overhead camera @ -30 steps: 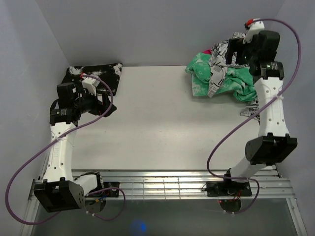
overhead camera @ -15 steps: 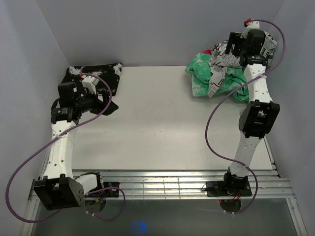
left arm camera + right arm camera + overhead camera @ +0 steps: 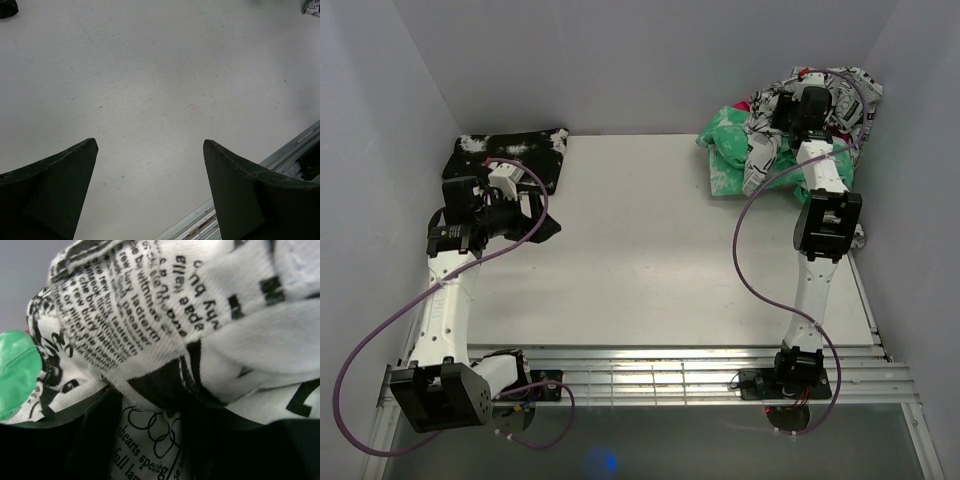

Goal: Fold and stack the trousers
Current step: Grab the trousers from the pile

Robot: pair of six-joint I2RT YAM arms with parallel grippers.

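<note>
The trousers (image 3: 763, 152), white with black newspaper print, lie crumpled in a pile at the table's back right corner, tangled with a green garment. My right gripper (image 3: 792, 108) is pushed down into the top of that pile. In the right wrist view the printed cloth of the trousers (image 3: 150, 315) fills the frame, and a fold of it lies between the closing dark fingers of my right gripper (image 3: 150, 440). My left gripper (image 3: 545, 215) hovers over the left side of the table, far from the pile. Seen from the left wrist, the left gripper (image 3: 150, 142) is open with only bare table between its fingers.
A green-and-white mottled garment (image 3: 730, 160) lies under and beside the trousers; its edge is the green patch (image 3: 15, 370) in the right wrist view. A black white-speckled folded garment (image 3: 510, 150) sits at the back left corner. Metal rails (image 3: 670, 375) run along the table's (image 3: 650, 250) near edge. Grey walls enclose the table.
My right arm has stretched toward the back right corner and lowered its gripper into the pile, where the jaws are closing on newsprint cloth. The left arm has shifted only slightly.
</note>
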